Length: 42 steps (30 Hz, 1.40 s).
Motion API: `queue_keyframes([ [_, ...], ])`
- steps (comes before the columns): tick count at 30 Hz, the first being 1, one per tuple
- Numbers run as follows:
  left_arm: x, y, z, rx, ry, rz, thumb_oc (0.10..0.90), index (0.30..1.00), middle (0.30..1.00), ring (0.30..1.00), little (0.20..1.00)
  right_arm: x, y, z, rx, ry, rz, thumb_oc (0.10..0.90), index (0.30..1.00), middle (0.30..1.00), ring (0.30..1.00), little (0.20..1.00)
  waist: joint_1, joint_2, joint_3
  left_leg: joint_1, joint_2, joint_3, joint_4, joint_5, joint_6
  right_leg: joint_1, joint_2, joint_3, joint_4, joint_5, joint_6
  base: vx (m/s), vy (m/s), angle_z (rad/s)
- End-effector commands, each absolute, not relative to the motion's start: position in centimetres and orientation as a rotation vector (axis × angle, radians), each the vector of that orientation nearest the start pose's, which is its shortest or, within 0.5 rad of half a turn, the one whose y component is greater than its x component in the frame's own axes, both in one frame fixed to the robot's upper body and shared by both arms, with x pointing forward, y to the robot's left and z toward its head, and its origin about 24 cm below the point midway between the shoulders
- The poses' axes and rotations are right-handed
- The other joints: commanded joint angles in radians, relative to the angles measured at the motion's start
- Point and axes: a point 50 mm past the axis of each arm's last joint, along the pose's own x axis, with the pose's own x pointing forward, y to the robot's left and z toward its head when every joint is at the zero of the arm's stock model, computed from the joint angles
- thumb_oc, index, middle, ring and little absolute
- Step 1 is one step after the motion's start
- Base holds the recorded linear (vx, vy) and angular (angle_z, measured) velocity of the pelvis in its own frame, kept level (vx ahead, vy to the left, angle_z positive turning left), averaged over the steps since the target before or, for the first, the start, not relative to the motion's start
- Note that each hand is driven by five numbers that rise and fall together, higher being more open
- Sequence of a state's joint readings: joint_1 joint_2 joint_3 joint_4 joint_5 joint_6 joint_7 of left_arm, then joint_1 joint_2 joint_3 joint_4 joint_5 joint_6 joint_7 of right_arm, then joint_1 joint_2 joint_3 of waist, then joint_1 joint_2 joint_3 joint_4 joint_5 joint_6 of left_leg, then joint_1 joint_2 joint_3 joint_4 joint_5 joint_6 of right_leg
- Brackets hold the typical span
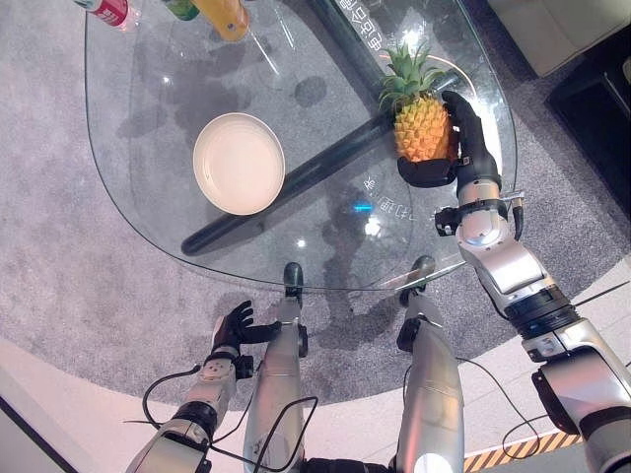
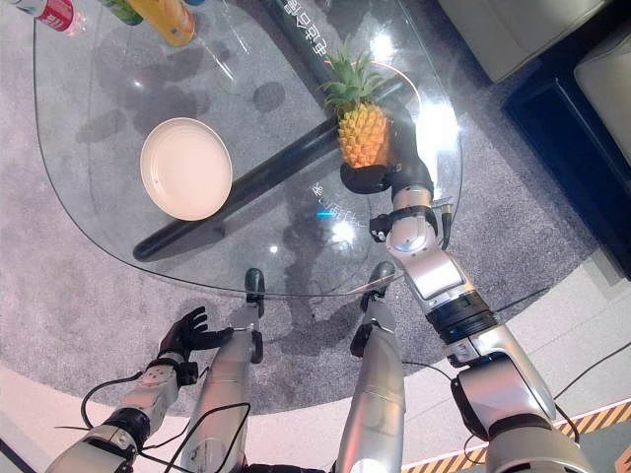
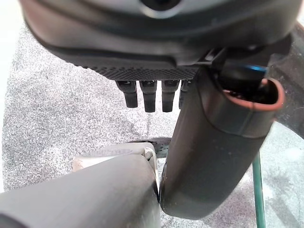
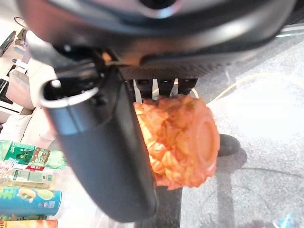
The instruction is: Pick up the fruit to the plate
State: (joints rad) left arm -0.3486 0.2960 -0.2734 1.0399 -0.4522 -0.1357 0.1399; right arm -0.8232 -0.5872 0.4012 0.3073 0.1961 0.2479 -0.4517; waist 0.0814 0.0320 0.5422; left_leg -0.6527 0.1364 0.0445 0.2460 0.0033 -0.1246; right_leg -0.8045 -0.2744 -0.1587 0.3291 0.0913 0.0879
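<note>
An orange pineapple (image 1: 422,126) with a green leafy crown stands at the right side of the glass table (image 1: 148,168). My right hand (image 1: 463,148) is open round its lower body, thumb on one side and fingers on the other; the right wrist view shows the pineapple (image 4: 183,140) between thumb and fingers, not yet gripped. A white round plate (image 1: 239,163) lies bare on the table's left middle, well apart from the fruit. My left hand (image 1: 233,326) hangs below the table's near edge, its fingers relaxed and holding nothing.
Bottles and cans (image 1: 222,15) stand along the table's far left edge, and also show as drink containers (image 4: 28,190) in the right wrist view. A dark bar (image 1: 296,182) runs under the glass. Grey carpet (image 1: 59,276) surrounds the table; a dark cabinet (image 1: 601,89) stands at the right.
</note>
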Motion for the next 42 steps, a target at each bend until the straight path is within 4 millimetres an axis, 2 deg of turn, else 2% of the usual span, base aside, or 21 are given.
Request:
queue_keyframes([
  [1, 24.2, 23.6, -8.4, 0.156, 0.645, 0.198, 0.800, 0.900, 0.900, 0.900, 0.900, 37.1, -18.8, 23.5, -0.647, -0.383, -0.320, 0.100, 0.300, 0.300, 0.300, 0.200, -0.008, 0.062, -0.022, -0.061, 0.057, -0.025, 0.007, 0.070, -0.011, 0.001, -0.086, 0.025, 0.080, -0.062, 0.095, 0.00, 0.000, 0.00],
  [8, 24.2, 23.5, -8.4, 0.152, 0.640, 0.204, 0.800, 0.900, 0.900, 0.900, 0.900, 37.0, -18.9, 23.7, -0.673, -0.389, -0.350, 0.100, 0.300, 0.300, 0.300, 0.200, -0.008, 0.060, -0.022, -0.061, 0.059, -0.026, 0.004, 0.071, -0.011, 0.001, -0.084, 0.025, 0.080, -0.062, 0.094, 0.00, 0.000, 0.00],
  [14, 24.2, 23.6, -8.4, 0.072, 0.638, 0.254, 0.800, 0.900, 0.900, 0.900, 0.900, 36.8, -18.7, 24.0, -0.683, -0.423, -0.374, 0.100, 0.300, 0.300, 0.300, 0.200, -0.009, 0.061, -0.022, -0.058, 0.058, -0.026, 0.005, 0.071, -0.011, 0.003, -0.084, 0.028, 0.083, -0.064, 0.095, 0.00, 0.000, 0.00],
  [17, 24.1, 24.0, -8.4, -0.032, 0.634, 0.324, 0.800, 0.900, 0.900, 0.900, 0.900, 36.6, -18.8, 24.4, -0.682, -0.452, -0.392, 0.100, 0.300, 0.300, 0.300, 0.200, -0.011, 0.062, -0.022, -0.053, 0.058, -0.026, 0.002, 0.071, -0.011, 0.004, -0.084, 0.030, 0.084, -0.068, 0.096, 0.00, 0.000, 0.00],
  [21, 24.2, 24.5, -8.2, -0.070, 0.618, 0.385, 0.800, 0.900, 0.900, 0.900, 0.900, 36.5, -18.8, 24.7, -0.681, -0.480, -0.415, 0.100, 0.300, 0.300, 0.300, 0.200, -0.011, 0.065, -0.022, -0.051, 0.055, -0.026, 0.001, 0.072, -0.011, 0.005, -0.085, 0.033, 0.087, -0.070, 0.096, -0.02, 0.005, 0.00],
  [22, 24.6, 24.7, -7.8, -0.091, 0.599, 0.413, 0.800, 0.900, 0.900, 0.900, 0.900, 36.4, -18.8, 25.3, -0.677, -0.499, -0.425, 0.100, 0.300, 0.300, 0.300, 0.200, -0.012, 0.066, -0.022, -0.074, 0.052, -0.025, -0.006, 0.100, -0.006, -0.015, -0.085, 0.029, 0.075, -0.043, 0.086, -0.07, 0.029, 0.01],
  [23, 24.6, 24.9, -7.8, -0.104, 0.594, 0.435, 0.800, 0.900, 0.900, 0.900, 0.900, 36.3, -18.8, 25.3, -0.677, -0.506, -0.430, 0.100, 0.300, 0.300, 0.300, 0.200, -0.013, 0.067, -0.022, -0.072, 0.052, -0.024, -0.008, 0.101, -0.006, -0.014, -0.085, 0.030, 0.074, -0.044, 0.086, -0.07, 0.040, 0.01],
  [29, 24.1, 27.1, -7.5, -0.207, 0.597, 0.682, 0.800, 0.900, 0.900, 0.900, 0.900, 36.1, -19.1, 25.6, -0.669, -0.524, -0.443, 0.100, 0.300, 0.300, 0.300, 0.200, -0.021, 0.074, -0.022, -0.053, 0.048, -0.023, -0.014, 0.103, -0.009, -0.005, -0.086, 0.038, 0.078, -0.052, 0.085, 0.00, 0.029, 0.01],
  [32, 24.0, 29.7, -6.3, -0.274, 0.539, 0.913, 0.800, 0.900, 0.900, 0.900, 0.900, 35.9, -18.9, 25.3, -0.646, -0.532, -0.437, 0.100, 0.300, 0.300, 0.300, 0.200, -0.025, 0.070, -0.022, -0.041, 0.050, -0.021, -0.019, 0.104, -0.013, -0.002, -0.088, 0.042, 0.084, -0.060, 0.085, 0.00, 0.000, 0.00],
  [34, 24.2, 30.7, -5.4, -0.286, 0.493, 1.005, 0.800, 0.900, 0.900, 0.900, 0.900, 35.8, -18.8, 25.2, -0.632, -0.538, -0.438, 0.100, 0.300, 0.300, 0.300, 0.200, -0.027, 0.066, -0.022, -0.039, 0.051, -0.021, -0.020, 0.104, -0.014, -0.001, -0.088, 0.042, 0.086, -0.062, 0.084, 0.00, 0.000, 0.00],
  [35, 24.5, 31.4, -4.3, -0.275, 0.440, 1.074, 0.800, 0.900, 0.900, 0.900, 0.900, 35.6, -18.7, 25.2, -0.624, -0.542, -0.439, 0.100, 0.300, 0.300, 0.300, 0.200, -0.029, 0.064, -0.022, -0.039, 0.052, -0.022, -0.021, 0.104, -0.016, -0.002, -0.087, 0.045, 0.088, -0.064, 0.084, 0.00, 0.000, 0.00],
  [37, 25.2, 32.2, -2.4, -0.250, 0.331, 1.189, 0.800, 0.900, 0.900, 0.900, 0.900, 35.5, -18.5, 25.1, -0.613, -0.550, -0.442, 0.100, 0.300, 0.300, 0.300, 0.200, -0.030, 0.062, -0.022, -0.041, 0.050, -0.025, -0.020, 0.104, -0.018, -0.008, -0.084, 0.050, 0.094, -0.067, 0.081, 0.00, 0.000, 0.00],
  [42, 26.6, 32.9, 1.4, -0.236, 0.137, 1.346, 0.800, 0.900, 0.900, 0.900, 0.900, 35.3, -18.3, 24.9, -0.592, -0.562, -0.449, 0.100, 0.300, 0.300, 0.300, 0.200, -0.029, 0.056, -0.022, -0.045, 0.047, -0.032, -0.021, 0.103, -0.019, -0.011, -0.082, 0.052, 0.093, -0.067, 0.079, 0.00, -0.006, 0.00],
])
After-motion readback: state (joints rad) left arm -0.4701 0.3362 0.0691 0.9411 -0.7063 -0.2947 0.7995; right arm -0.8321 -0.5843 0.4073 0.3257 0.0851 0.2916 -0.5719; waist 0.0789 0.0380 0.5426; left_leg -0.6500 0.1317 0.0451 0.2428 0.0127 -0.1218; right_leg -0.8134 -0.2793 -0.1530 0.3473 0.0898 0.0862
